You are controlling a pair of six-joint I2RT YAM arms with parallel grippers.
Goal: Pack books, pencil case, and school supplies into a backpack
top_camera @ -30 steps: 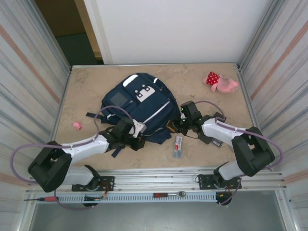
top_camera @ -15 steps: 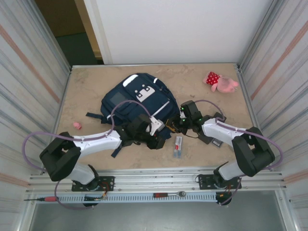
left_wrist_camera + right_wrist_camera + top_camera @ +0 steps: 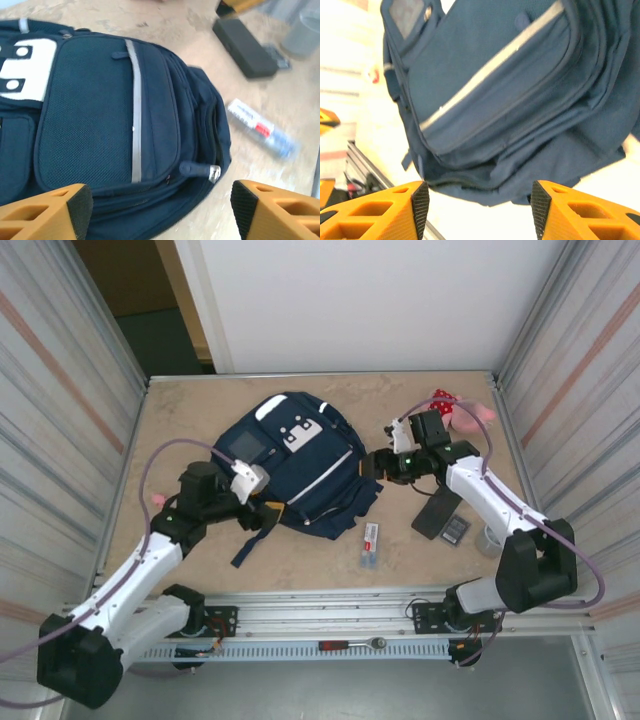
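Nearest us, the white pack (image 3: 370, 544) lies on the worktop (image 3: 180, 420) just off the backpack (image 3: 300, 455), with the pencil case (image 3: 436, 512) and grey calculator (image 3: 456, 531) side by side to its right, all three unpacked. Both claws have just moved over from the backpack's near edge. The left claw (image 3: 162, 207) now sits at its left side with jaws apart and empty, and the right claw (image 3: 479, 202) likewise at its right. We judge that one stowing step is over and the next pick is due.

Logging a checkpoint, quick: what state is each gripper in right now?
Left gripper: open, holding nothing.
Right gripper: open, holding nothing.
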